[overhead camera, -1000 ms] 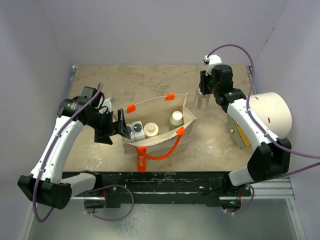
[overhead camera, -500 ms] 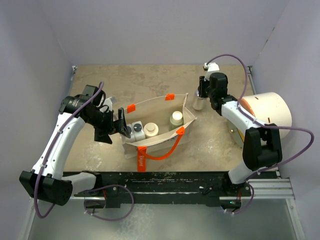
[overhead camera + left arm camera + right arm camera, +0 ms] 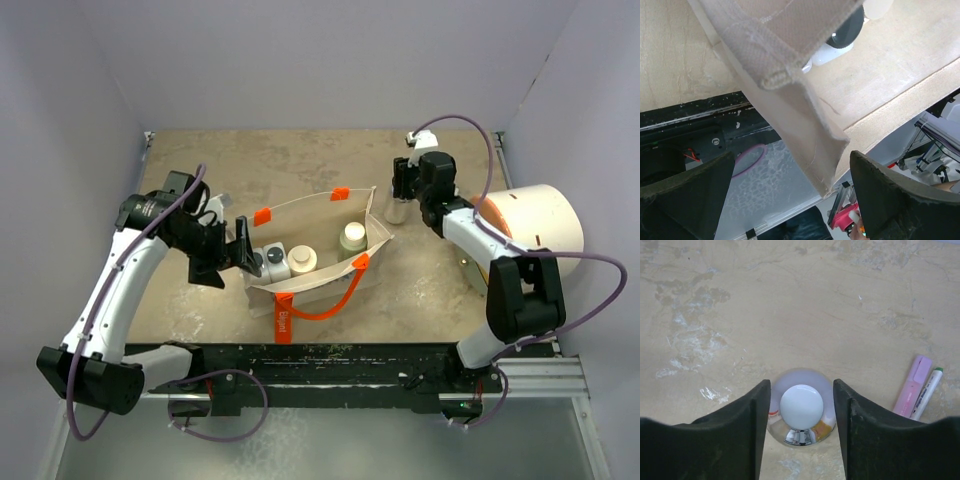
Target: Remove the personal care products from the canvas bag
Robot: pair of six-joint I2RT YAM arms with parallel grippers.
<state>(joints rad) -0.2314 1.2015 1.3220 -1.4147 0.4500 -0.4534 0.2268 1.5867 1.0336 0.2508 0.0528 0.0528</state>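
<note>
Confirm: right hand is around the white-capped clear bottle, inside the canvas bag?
Not inside. The right hand is around the white-capped clear bottle, but the bottle stands on the table, outside the canvas bag. The top external view shows it.

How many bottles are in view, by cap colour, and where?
Cream-cap bottles, in the canvas bag: 2
Dark-grey-cap bottles, in the bag: 2
White-cap clear bottle, on the table between the right gripper fingers: 1
Total: 5
</note>
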